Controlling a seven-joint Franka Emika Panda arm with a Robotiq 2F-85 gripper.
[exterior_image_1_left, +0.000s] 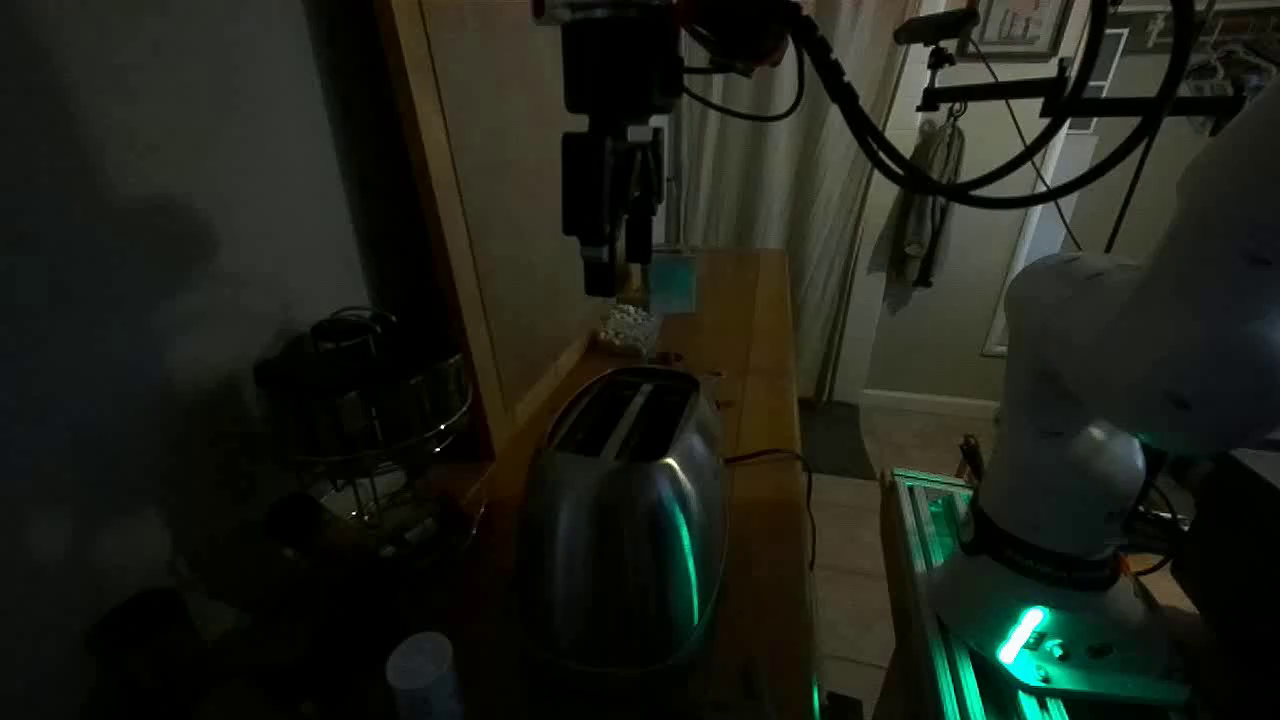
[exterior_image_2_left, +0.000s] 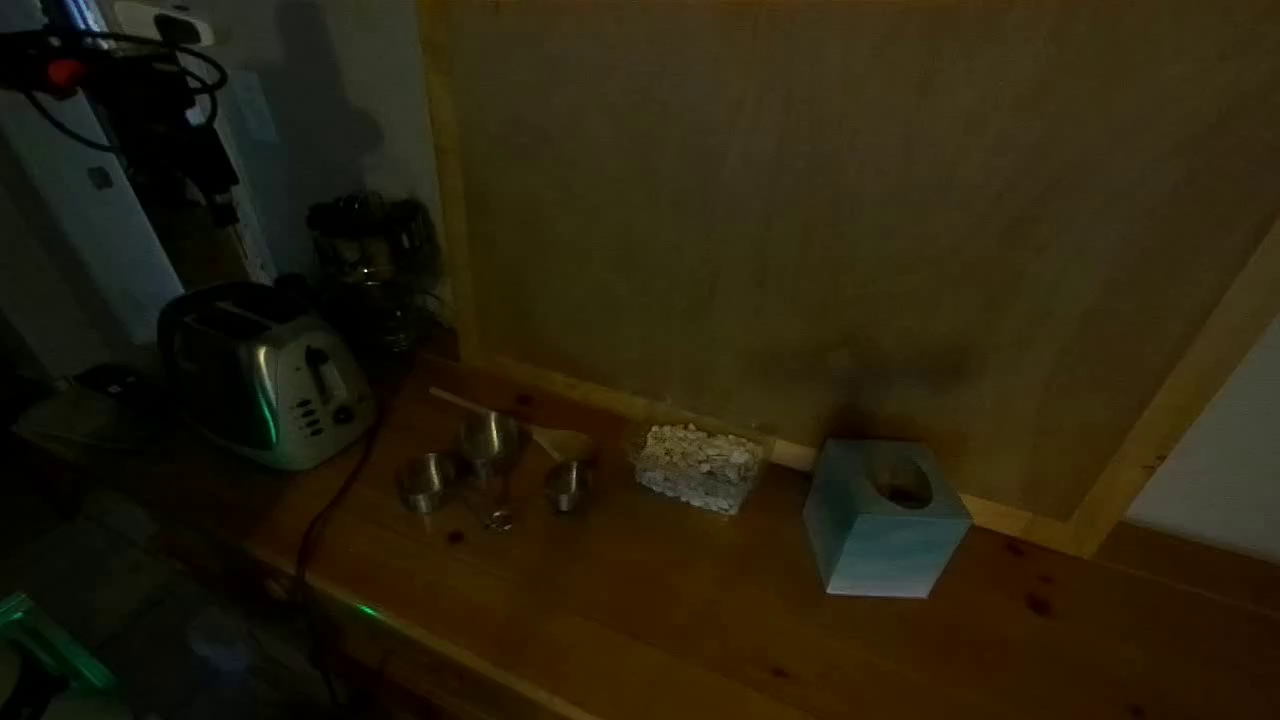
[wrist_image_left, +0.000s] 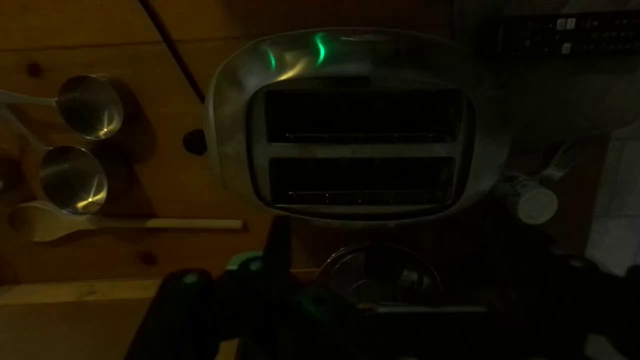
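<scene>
This looks like a home, part kitchen. In an exterior view a toaster (exterior_image_1_left: 625, 530) stands at lower centre, a curtain (exterior_image_1_left: 785, 200) hangs at upper centre, and a framed print (exterior_image_1_left: 1020, 25) and hangers (exterior_image_1_left: 1207, 70) show at upper right. In the wrist view metal cups (wrist_image_left: 90, 107) and a spoon (wrist_image_left: 50, 222) lie at left, a remote (wrist_image_left: 565, 35) at upper right.

The tool (exterior_image_1_left: 619, 265) is black, with blocky fingers (exterior_image_1_left: 600, 278) ending in squared tips; pale, round, screw-like spots (wrist_image_left: 190, 278) show on it in the wrist view. Above the tool sit a silvery collar (exterior_image_1_left: 605, 10) and a red part (exterior_image_2_left: 66, 72), and thick black cables (exterior_image_1_left: 935, 188) loop away. Lower than the tool and well apart, the pale, rounded arm (exterior_image_1_left: 1070, 370) has a dark band (exterior_image_1_left: 1045, 562) above its base (exterior_image_1_left: 1110, 640), which bears a glowing green light strip (exterior_image_1_left: 1022, 635).
</scene>
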